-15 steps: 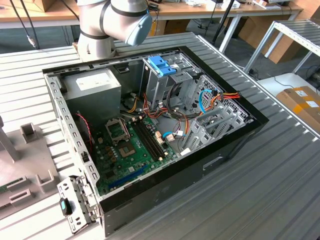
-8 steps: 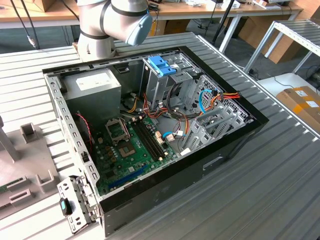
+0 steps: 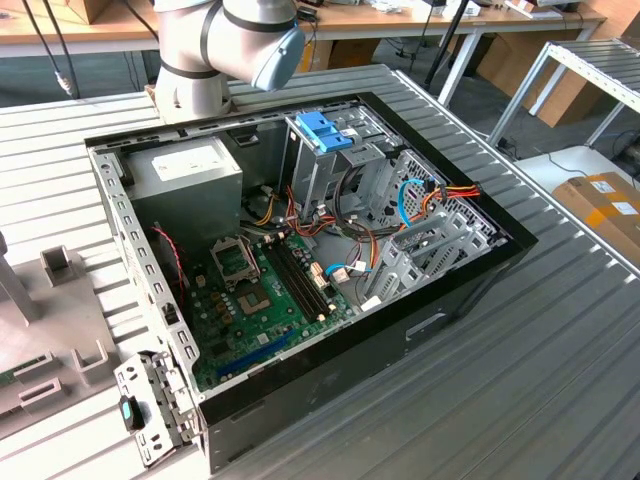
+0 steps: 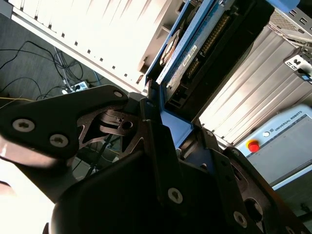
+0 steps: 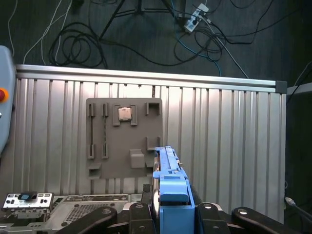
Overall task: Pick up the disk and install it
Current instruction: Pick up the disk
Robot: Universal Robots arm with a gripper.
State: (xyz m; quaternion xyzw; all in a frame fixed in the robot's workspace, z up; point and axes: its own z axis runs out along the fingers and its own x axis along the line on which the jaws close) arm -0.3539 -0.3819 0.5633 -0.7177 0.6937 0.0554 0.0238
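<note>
Disk clamped edge-on between the jaws in the first wrist view. Its light-blue carrier frame faces the camera, with black jaw linkages pressed in on both sides. In the second wrist view, the disk's grey body and blue edge run out from the jaws, which are closed on the frame end. The disk is lifted off the ribbed metal table.

Beyond the disk in the first wrist view, a grey fixture plate lies flat on the table. A small square chip sits in one of its recesses. Loose cables lie on the dark floor past the table edge.

Exterior view: arm rises behind the open computer case, which lies on its side on the table. Inside the case are a green motherboard, a grey power supply and a metal drive cage with a blue latch on top. Coloured wires run beside the cage.
</note>
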